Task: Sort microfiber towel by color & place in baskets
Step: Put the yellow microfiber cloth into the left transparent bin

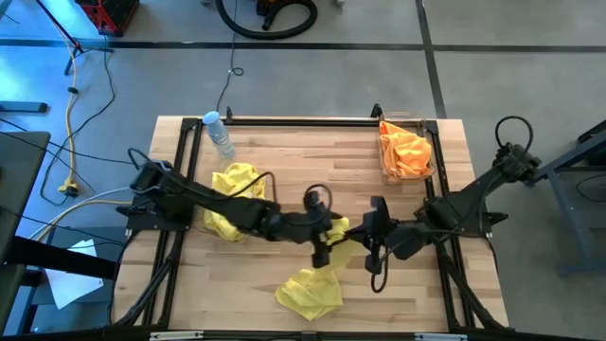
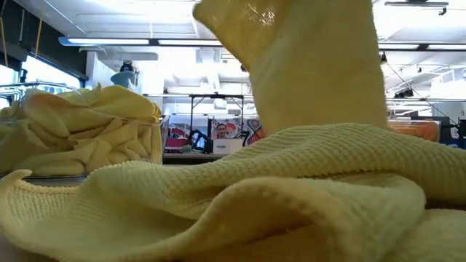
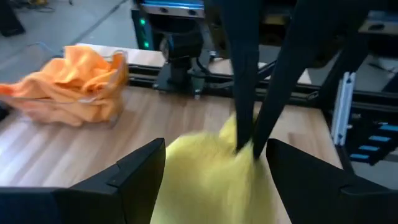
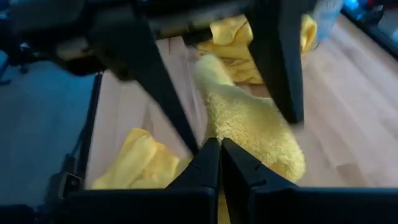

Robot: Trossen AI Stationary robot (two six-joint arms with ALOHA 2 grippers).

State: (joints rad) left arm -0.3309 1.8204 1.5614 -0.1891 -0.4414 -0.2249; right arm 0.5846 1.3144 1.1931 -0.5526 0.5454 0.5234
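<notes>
Yellow towel (image 4: 261, 134) pinched in right tool (image 4: 219, 149); left tool (image 3: 205, 171) spread wide around it; low view mostly blocked.

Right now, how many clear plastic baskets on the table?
2. One clear plastic basket holding orange cloths sits at the table's far right corner; the other clear plastic basket, heaped with yellow cloths, is on the left, partly hidden under the left arm.

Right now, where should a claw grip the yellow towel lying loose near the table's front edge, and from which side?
Pinch a raised fold on the loose yellow towel, coming straight down from above: it lies crumpled low on the table, so side approaches meet only flat edges. The open left claw at mid-table is around a second yellow towel; the right claw is shut on that same towel.
</notes>
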